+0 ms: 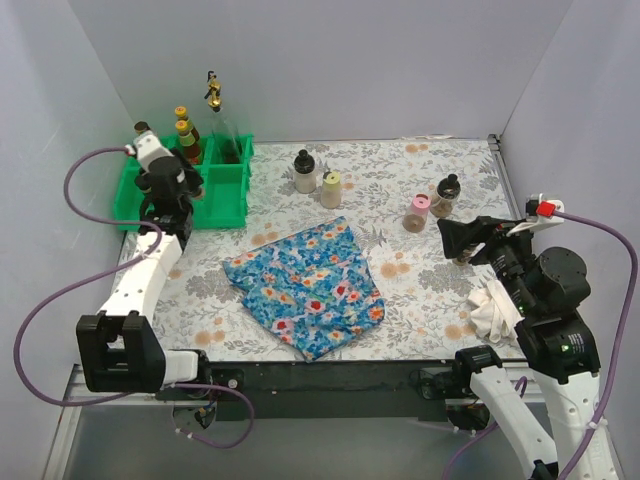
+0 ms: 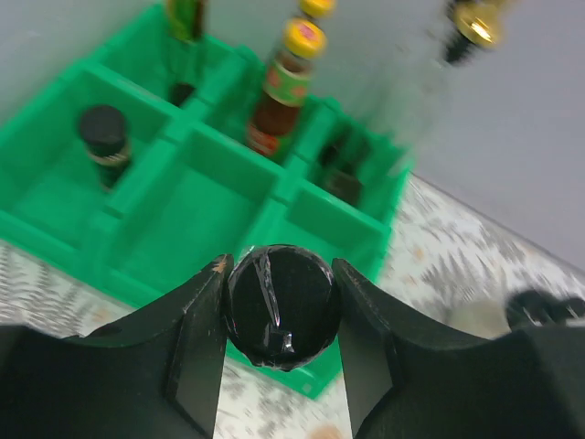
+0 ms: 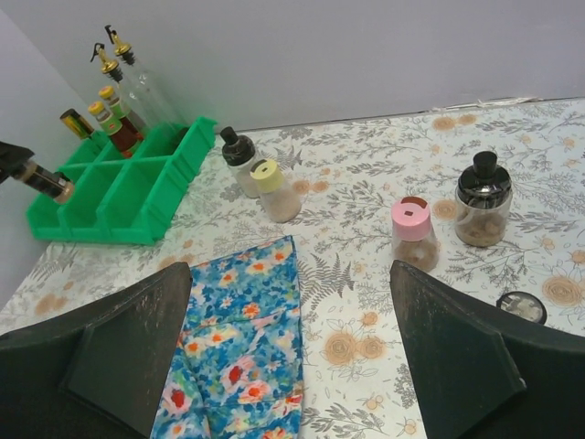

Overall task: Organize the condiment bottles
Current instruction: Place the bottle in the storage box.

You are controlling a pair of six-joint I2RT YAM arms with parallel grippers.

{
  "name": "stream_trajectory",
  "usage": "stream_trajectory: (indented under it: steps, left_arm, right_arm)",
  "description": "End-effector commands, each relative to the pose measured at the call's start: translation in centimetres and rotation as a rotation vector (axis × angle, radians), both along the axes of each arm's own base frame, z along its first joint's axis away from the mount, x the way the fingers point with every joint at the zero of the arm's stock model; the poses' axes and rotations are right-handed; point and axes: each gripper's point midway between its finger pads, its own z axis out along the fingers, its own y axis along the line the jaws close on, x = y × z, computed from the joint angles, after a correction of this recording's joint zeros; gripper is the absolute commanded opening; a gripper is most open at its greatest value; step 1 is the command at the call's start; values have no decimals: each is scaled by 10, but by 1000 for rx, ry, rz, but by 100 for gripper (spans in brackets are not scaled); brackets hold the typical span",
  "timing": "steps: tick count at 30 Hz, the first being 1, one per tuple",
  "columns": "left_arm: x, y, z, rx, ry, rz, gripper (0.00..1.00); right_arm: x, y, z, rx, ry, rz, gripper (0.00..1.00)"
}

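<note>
Your left hand (image 2: 281,274) is closed tight on the black cap of a small dark bottle (image 2: 281,311). It holds that bottle in the air over the left end of the green compartment tray (image 1: 226,196), not down in any compartment. Your right hand (image 3: 291,274) is spread wide with nothing between its fingers, well to the right of the tray and above the worktop (image 1: 400,290). Inside the tray, a dark black-capped jar (image 2: 103,137) stands in a left compartment. A red-labelled yellow-capped sauce bottle (image 2: 279,87) stands in a back compartment, with a second yellow-capped bottle (image 1: 181,115) just behind it. A green bottle (image 2: 186,18) shows at the tray's back left, cut off by the wrist picture's edge. The tall clear gold-topped bottle (image 1: 214,95) stands at the tray's back right corner; whether it is inside or just behind the tray, you cannot tell. Just right of the tray, a white black-capped bottle (image 3: 239,160) and a cream-lidded shaker (image 3: 274,187) stand close together on the worktop. Farther right of the tray stand a pink-lidded jar (image 3: 413,233) and, beside it, a clear black-lidded jar (image 3: 482,201). The blue floral cloth (image 1: 305,285) lies crumpled to the front right of the tray, apart from every bottle. A white rag (image 1: 492,312) lies far right of the tray.
</note>
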Motion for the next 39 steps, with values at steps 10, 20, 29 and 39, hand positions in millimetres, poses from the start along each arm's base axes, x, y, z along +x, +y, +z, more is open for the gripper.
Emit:
stream_trajectory:
  steps: [10, 20, 29, 39]
  left_arm:
    - [2, 185, 2, 5, -153, 405, 0]
    - [20, 222, -46, 22, -95, 483, 0]
    - [34, 231, -64, 54, -128, 488, 0]
    - [58, 236, -86, 37, -109, 470, 0]
  right_arm:
    - [2, 6, 11, -41, -78, 34, 99]
    - [14, 11, -2, -32, -37, 38, 99]
    - [20, 16, -15, -8, -11, 51, 98]
    - [21, 14, -9, -10, -25, 41, 98]
